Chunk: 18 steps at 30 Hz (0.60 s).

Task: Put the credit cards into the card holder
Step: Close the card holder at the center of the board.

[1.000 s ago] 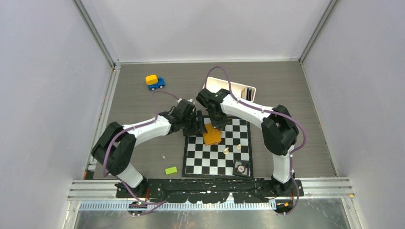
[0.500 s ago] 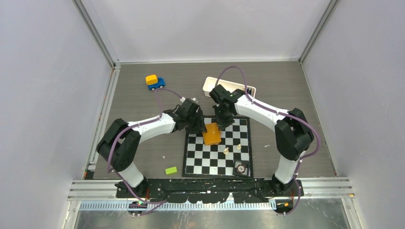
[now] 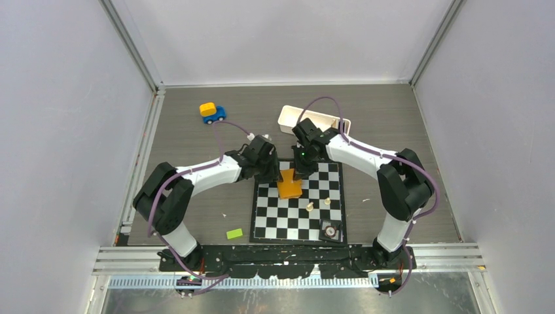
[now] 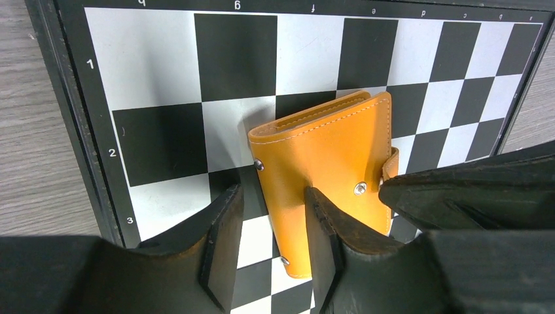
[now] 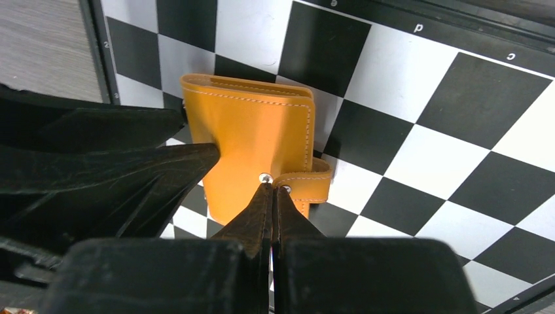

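The orange card holder [image 3: 290,184] lies folded on the far left part of the chessboard [image 3: 298,219]. In the left wrist view my left gripper [image 4: 271,196] is open and straddles the holder's [image 4: 327,150] left edge, one finger on the board and the other on the leather. In the right wrist view my right gripper [image 5: 269,188] is shut, its tips at the round snap and strap of the holder [image 5: 249,131]; nothing shows between the jaws. From above, the left gripper [image 3: 273,173] and right gripper [image 3: 300,173] flank the holder. No credit cards are visible.
A white tray [image 3: 290,118] stands behind the right arm. A blue and yellow toy car [image 3: 211,112] sits at the far left. A green block [image 3: 234,233] lies near the front. Two small chess pieces [image 3: 310,207] and a small round dial [image 3: 330,230] are on the board.
The right arm's elbow swung to the right, uncovering more of the white tray, and its gripper shifted slightly at the holder's far edge. The left gripper closed partway against the holder.
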Motion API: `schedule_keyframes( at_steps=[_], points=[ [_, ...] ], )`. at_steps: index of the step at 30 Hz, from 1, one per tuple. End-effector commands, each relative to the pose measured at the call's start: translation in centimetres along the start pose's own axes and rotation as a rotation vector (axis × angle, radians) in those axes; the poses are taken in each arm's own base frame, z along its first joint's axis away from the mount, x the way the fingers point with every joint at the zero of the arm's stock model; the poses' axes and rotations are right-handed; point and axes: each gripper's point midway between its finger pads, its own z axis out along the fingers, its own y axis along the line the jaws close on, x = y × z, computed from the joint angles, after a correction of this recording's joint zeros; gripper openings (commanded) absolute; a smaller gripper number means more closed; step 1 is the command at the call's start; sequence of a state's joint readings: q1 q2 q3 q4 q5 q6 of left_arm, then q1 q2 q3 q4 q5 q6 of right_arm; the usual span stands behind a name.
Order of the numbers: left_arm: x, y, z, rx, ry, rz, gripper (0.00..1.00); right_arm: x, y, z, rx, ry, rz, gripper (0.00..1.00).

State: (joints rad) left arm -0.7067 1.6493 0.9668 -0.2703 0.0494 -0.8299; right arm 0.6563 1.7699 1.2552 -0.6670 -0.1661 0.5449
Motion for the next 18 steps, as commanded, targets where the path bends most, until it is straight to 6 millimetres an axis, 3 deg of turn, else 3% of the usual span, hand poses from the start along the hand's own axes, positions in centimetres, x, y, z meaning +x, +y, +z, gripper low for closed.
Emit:
schedule_keyframes(
  at_steps=[1, 5, 18],
  points=[
    [1.5, 2.2, 0.8, -0.091, 0.04, 0.015, 0.41, -1.7, 2.6, -2.2, -0.115, -0.087, 0.002, 0.0],
    [1.4, 2.3, 0.8, -0.092, 0.04, 0.014, 0.39, -1.7, 3.0, -2.6, -0.14, -0.088, 0.002, 0.01],
    [1.4, 2.2, 0.8, -0.09, 0.039, 0.011, 0.37, -0.6, 3.0, -0.6, -0.16, -0.016, 0.011, 0.0]
  ],
)
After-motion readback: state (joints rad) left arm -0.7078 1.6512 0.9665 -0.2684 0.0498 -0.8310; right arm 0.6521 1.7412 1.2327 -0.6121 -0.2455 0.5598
